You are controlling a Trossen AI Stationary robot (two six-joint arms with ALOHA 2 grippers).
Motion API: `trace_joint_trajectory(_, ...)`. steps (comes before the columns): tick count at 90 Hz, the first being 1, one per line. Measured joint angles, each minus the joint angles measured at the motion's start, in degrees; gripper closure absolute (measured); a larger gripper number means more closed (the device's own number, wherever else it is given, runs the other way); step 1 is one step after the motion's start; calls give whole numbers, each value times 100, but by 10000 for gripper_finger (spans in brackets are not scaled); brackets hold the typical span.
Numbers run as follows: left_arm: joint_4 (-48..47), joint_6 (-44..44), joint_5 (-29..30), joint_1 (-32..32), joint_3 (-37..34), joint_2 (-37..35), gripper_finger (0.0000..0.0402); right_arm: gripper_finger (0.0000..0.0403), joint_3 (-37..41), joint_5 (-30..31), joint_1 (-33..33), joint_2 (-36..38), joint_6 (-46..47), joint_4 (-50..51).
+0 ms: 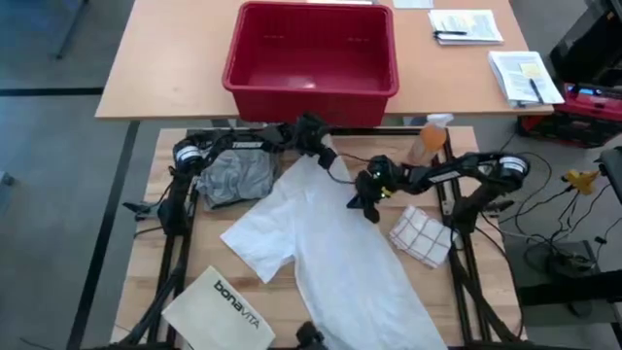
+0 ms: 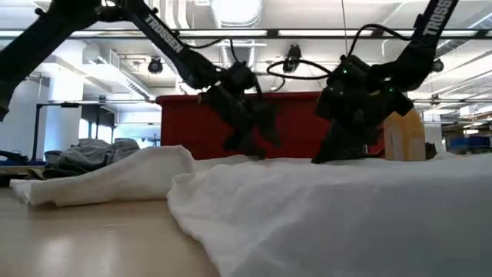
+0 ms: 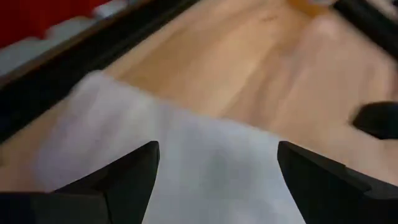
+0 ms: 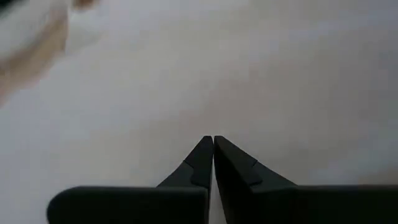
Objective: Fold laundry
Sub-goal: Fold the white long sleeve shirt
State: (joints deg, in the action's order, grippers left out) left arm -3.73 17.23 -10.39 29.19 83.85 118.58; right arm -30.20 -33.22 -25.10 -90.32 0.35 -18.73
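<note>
White shirt [image 1: 326, 243] spread flat mid-worktop [image 1: 146, 243], running from far centre toward the near right edge, one sleeve out to the left. Left gripper [image 1: 326, 154] at the shirt's far end, just in front of the red bin [image 1: 311, 51]; fingers [image 3: 134, 171] spread wide over the white fabric in its wrist view, nothing between them. Right gripper [image 1: 369, 207] down on the shirt's right edge, a bit nearer than the left one; fingers [image 4: 202, 162] pressed together, tips against white cloth, can't tell if any fabric is pinched. Grey T-shirt [image 1: 233, 177] crumpled at far left, touching the white shirt's edge. Checked cloth [image 1: 423, 236] folded on the right, just beside the shirt. White bonavita bag [image 1: 219, 309] near left, apart from the shirt. Spray bottle [image 1: 428, 138] far right of the worktop
</note>
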Motion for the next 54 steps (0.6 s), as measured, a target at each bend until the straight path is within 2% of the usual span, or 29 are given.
trace_joint_trajectory(11,95,-20,-178,-12,215,32,90,403,-64,-179,-313,-26,915,15)
trace_joint_trajectory(26,-22,-219,-107,15,253,138,90,403,-94,-196,-534,-160,1372,346)
trace_joint_trajectory(45,-734,-16,-200,18,258,11,90,403,-288,-165,-520,-413,1775,958)
trace_joint_trajectory(54,-655,-269,-109,-6,319,-167,90,403,-264,-188,-437,-292,1868,966)
